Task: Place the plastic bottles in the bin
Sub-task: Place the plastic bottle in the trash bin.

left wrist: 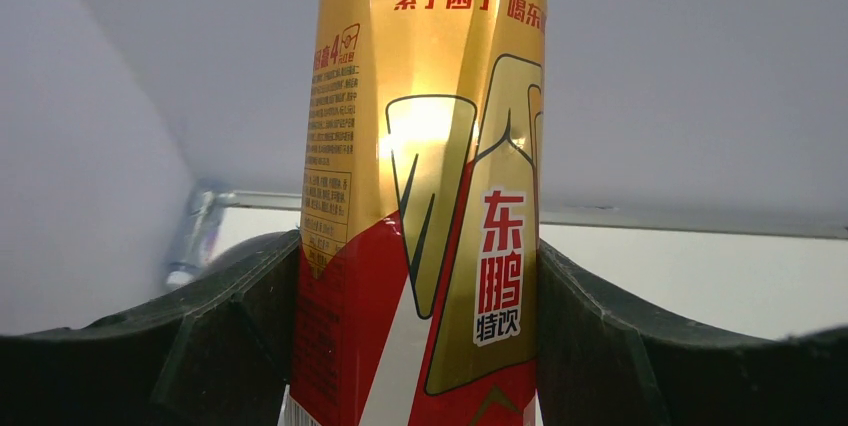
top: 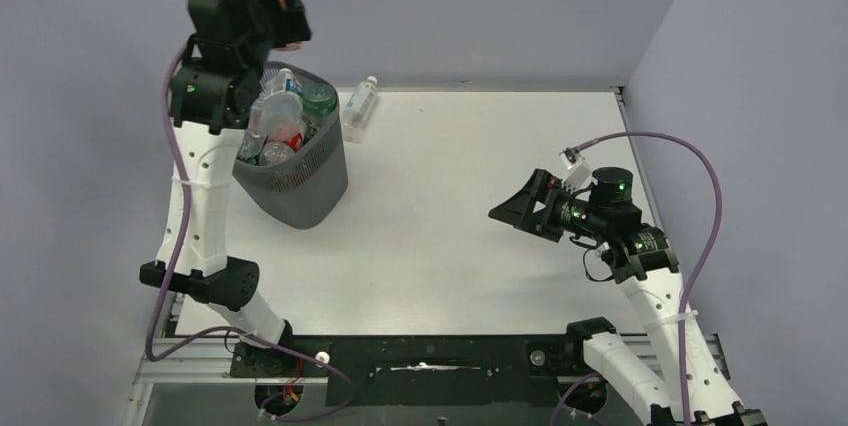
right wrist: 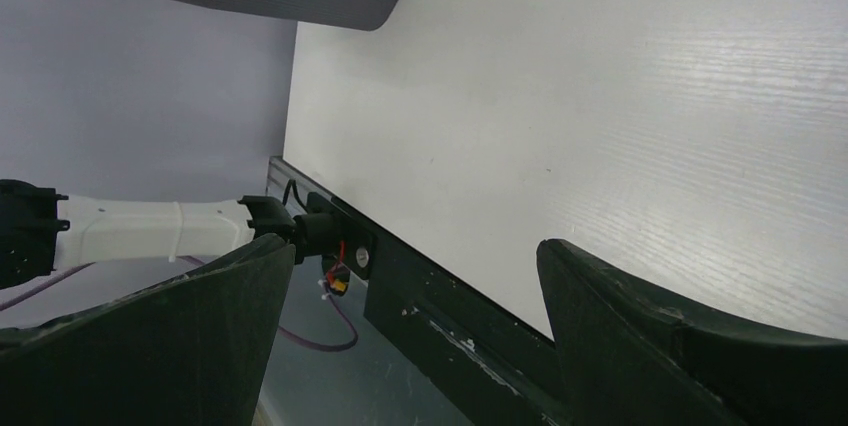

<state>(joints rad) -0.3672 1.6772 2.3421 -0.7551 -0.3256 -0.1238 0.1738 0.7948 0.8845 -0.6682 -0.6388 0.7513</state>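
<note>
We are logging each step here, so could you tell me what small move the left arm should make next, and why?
Probably lower the bottle to the bin's mouth: the left gripper holds a gold bottle high above the nearly full bin, so releasing it lower down should drop it in.

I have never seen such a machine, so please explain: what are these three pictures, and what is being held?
Two robot arms stand at a white table. One camera looks down from above; one sits on each wrist. The left gripper is raised above the dark grey mesh bin, shut on a gold and red labelled bottle. The bin is nearly full of plastic bottles. One clear bottle lies on the table beside it. The right gripper is open and empty.
</note>
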